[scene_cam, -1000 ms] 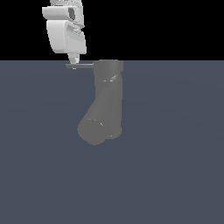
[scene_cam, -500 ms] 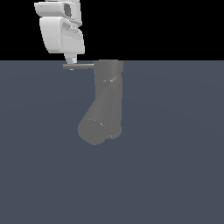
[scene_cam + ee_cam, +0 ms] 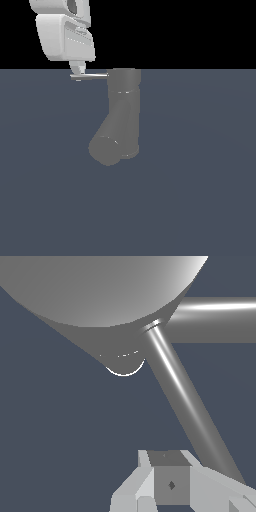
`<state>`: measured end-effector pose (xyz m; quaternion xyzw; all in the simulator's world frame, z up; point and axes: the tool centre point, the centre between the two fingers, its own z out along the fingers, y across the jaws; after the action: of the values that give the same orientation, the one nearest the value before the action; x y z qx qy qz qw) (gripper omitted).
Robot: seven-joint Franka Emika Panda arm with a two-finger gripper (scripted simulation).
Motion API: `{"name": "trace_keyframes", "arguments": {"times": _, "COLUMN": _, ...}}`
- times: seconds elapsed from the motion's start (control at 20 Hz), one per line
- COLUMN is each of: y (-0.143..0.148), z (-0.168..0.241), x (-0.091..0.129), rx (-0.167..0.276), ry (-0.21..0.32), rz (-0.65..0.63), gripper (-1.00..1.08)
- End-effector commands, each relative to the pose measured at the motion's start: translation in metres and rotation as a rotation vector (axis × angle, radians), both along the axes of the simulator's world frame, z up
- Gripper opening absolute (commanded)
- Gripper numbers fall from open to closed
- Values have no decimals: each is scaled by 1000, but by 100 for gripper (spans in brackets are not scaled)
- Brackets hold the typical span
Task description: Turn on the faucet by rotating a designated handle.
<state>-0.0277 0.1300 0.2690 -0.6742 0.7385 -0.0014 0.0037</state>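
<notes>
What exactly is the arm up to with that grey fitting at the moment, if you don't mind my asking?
A single Panda arm is working on a dark-grey faucet standing on a flat surface. Its gripper is at the outer end of the thin handle, the rod sticking out sideways from the faucet's top toward the exterior view's left. The thick slanted spout is untouched. Whether the fingers actually clamp the rod or just rest against it cannot be told from these views.

The faucet [image 3: 121,117] looks matte dark grey and smooth. Its handle [image 3: 92,76] is a polished, metallic rod with bright streaks. The claw [image 3: 76,70] appears smooth, pale plastic. The surface [image 3: 200,190] is flat matte slate.
</notes>
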Motion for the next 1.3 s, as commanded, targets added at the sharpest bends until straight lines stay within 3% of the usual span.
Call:
{"name": "trace_keyframes", "arguments": {"times": 0.0, "y": 2, "z": 0, "x": -12, "rx": -3, "ry": 7, "rz": 4, "gripper": -100}}
{"name": "trace_keyframes", "arguments": {"times": 0.15, "y": 2, "z": 0, "x": -22, "rx": -3, "ry": 7, "rz": 4, "gripper": -100}}
{"name": "trace_keyframes", "arguments": {"times": 0.25, "y": 2, "z": 0, "x": -15, "rx": -3, "ry": 0, "rz": 4, "gripper": -100}}
{"name": "trace_keyframes", "arguments": {"times": 1.25, "y": -45, "z": 0, "x": -71, "rx": -3, "ry": 5, "rz": 4, "gripper": -100}}
